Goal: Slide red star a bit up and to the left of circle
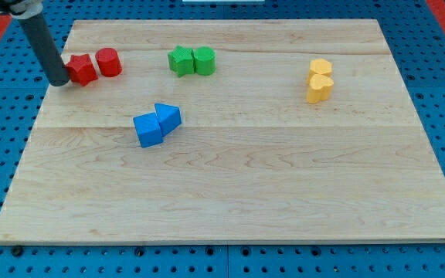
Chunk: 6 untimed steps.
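The red star (82, 69) lies near the board's upper left, touching or nearly touching the red circle (cylinder) (109, 62) on its right. The star sits slightly lower than the circle and to its left. My tip (58, 80) rests on the board right at the star's left side, apparently in contact with it. The dark rod rises from there toward the view's top left.
A green star (181, 60) and a green circle (cylinder (204, 60)) sit together at the top middle. A blue cube (148, 129) and a blue triangle (168, 116) touch at centre left. Two yellow blocks (320, 81) stand at the right. The wooden board's left edge (41, 116) is near my tip.
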### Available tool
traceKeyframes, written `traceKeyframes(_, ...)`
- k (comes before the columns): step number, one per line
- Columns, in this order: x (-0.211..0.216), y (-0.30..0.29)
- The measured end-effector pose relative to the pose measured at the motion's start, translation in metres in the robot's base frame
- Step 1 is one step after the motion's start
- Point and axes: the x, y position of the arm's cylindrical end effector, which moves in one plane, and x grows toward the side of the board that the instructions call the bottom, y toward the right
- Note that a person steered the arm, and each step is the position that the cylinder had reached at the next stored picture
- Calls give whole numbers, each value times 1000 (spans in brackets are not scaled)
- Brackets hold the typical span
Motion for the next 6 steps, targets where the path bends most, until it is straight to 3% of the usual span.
traceKeyframes(1,-13,-9)
traceKeyframes(3,22,27)
traceKeyframes(6,-25,34)
